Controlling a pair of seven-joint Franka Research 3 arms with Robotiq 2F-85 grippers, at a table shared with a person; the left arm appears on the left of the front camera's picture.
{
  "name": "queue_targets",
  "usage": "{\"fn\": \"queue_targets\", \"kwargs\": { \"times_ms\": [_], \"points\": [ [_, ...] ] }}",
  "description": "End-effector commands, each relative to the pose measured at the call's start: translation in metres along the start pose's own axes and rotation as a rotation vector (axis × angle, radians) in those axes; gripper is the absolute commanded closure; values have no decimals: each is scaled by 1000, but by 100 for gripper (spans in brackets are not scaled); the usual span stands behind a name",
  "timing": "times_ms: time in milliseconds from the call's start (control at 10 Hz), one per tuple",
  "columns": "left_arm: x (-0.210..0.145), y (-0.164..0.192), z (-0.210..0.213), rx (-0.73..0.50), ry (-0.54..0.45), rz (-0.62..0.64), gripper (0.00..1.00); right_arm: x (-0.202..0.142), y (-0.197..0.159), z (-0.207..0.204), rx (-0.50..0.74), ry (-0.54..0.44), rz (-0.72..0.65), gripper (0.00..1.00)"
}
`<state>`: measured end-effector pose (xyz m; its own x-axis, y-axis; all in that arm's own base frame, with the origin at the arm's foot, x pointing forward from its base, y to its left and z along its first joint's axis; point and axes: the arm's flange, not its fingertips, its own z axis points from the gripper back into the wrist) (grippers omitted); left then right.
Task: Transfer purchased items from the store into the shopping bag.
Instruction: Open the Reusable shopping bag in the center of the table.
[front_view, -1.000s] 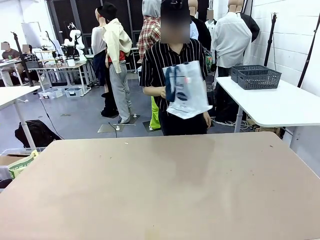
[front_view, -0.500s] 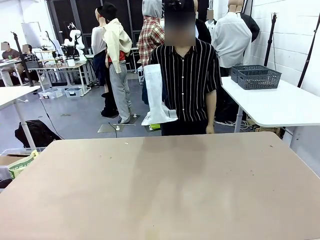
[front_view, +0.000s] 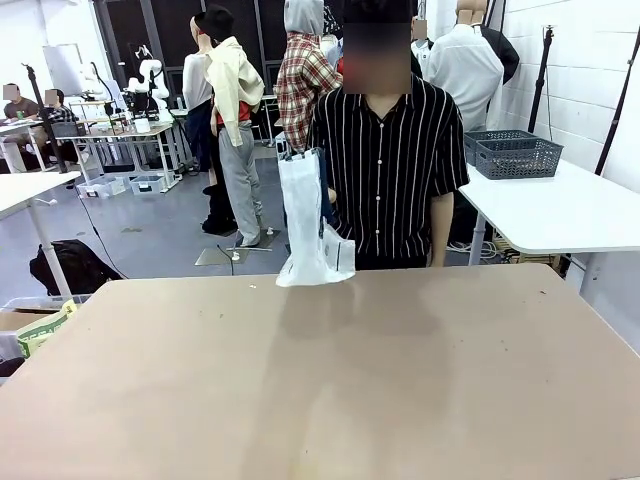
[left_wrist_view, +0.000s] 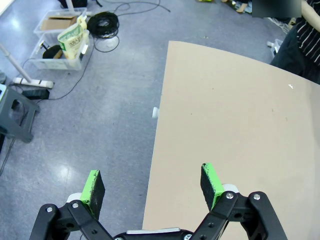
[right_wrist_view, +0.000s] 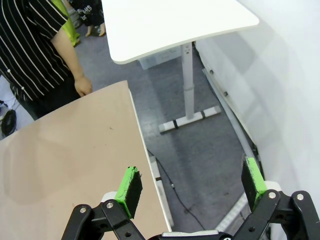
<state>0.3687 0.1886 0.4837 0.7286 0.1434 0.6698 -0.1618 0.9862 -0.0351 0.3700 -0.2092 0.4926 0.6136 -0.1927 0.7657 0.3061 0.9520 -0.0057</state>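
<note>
1. Shopping bag (front_view: 312, 225): translucent white, hung upright in front of the person (front_view: 395, 150) at the far edge of the tabletop (front_view: 320, 380). Its top is held at chest height, and the holding hand is hidden behind it. Whether its lower end touches the tabletop cannot be told.
2. Mesh baskets (front_view: 515, 153): dark grey, set close together on the white side table (front_view: 560, 210), well apart from the shopping bag and to its right in the front view.
3. The person is dressed in a black shirt with thin pale stripes. In the right wrist view one hand (right_wrist_view: 82, 86) is seen hanging loose just beside the tabletop's far edge.
4. Left tool (left_wrist_view: 152, 184): jaws spread wide, nothing between the green pads. One pad is seen over the tabletop, the other over the grey floor (left_wrist_view: 75, 125) past the tabletop's side edge.
5. Right tool (right_wrist_view: 191, 185): jaws likewise spread wide and empty, seen above the tabletop's side edge, with the side table's leg beyond.
6. A coiled black cable (left_wrist_view: 102, 22) is seen on the floor in the left wrist view.
</note>
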Motion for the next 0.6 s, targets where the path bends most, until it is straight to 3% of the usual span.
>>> {"fn": "queue_targets", "kwargs": {
  "times_ms": [0, 500],
  "points": [
    [0, 4, 1, 6, -1, -10, 0, 0, -1, 1, -4, -2, 10, 0],
    [0, 4, 1, 6, -1, -10, 0, 0, -1, 1, -4, -2, 10, 0]
  ]
}}
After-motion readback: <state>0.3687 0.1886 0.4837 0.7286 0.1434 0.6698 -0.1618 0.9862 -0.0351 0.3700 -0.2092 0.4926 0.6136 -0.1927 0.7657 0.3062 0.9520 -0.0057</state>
